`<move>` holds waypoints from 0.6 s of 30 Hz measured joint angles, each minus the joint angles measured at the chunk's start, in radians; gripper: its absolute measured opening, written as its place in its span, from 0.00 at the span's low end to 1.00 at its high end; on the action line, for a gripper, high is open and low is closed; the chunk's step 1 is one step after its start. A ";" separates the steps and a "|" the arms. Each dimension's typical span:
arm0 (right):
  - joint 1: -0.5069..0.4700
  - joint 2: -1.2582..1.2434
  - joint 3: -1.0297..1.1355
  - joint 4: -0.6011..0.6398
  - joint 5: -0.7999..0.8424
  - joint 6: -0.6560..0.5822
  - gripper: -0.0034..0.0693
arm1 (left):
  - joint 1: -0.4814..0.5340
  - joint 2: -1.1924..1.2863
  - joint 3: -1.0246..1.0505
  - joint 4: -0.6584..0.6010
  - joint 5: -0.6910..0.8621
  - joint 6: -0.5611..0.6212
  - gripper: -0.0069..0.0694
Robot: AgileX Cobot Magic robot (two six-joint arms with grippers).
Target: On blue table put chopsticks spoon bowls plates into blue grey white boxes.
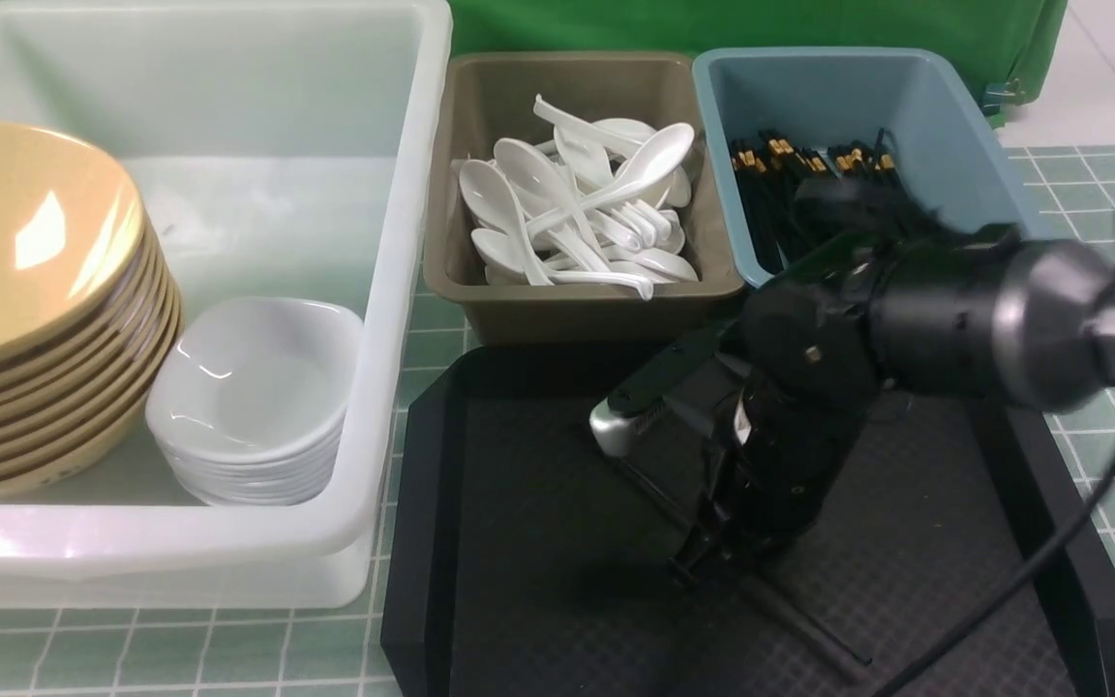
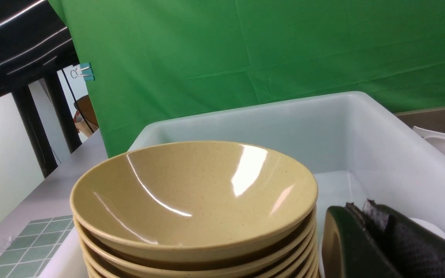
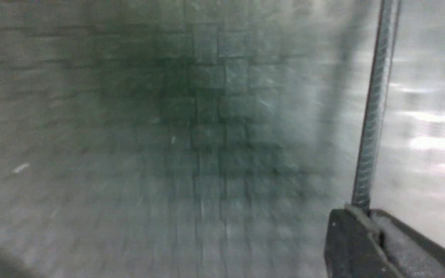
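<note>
From the front, most of the sorting looks done: yellow bowls (image 1: 35, 290) and small white dishes (image 1: 257, 387) are stacked in the white box (image 1: 403, 290), spoons (image 1: 577, 208) fill the grey box (image 1: 577, 310), and chopsticks (image 1: 780, 194) lie in the blue box (image 1: 906, 97). The right claw (image 1: 703, 561) is down on the black tray (image 1: 519, 542) at a last chopstick (image 1: 809, 629). In the left wrist view, the left claw (image 2: 357, 206) is together and empty beside the bowls. In the right wrist view, the right claw (image 3: 357, 210) is clamped on that chopstick, which has yet to reach the blue box.
</note>
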 joint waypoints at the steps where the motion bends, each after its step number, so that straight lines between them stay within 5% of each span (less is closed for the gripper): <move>1: 0.000 -0.045 0.000 -0.003 -0.001 -0.014 0.13 | 0.000 0.000 0.000 0.000 0.000 0.000 0.09; 4: -0.020 -0.213 0.000 -0.034 -0.091 -0.028 0.13 | 0.000 0.000 0.000 0.000 0.000 0.000 0.09; 8: -0.156 -0.362 0.000 -0.115 -0.464 -0.027 0.13 | 0.000 0.000 0.000 0.000 0.000 0.000 0.09; 13: -0.322 -0.271 -0.001 -0.134 -0.910 0.031 0.14 | 0.000 0.000 0.000 0.000 0.000 0.007 0.09; 18: -0.402 -0.080 -0.027 -0.135 -1.025 0.123 0.25 | 0.000 0.000 0.000 0.000 0.000 0.008 0.09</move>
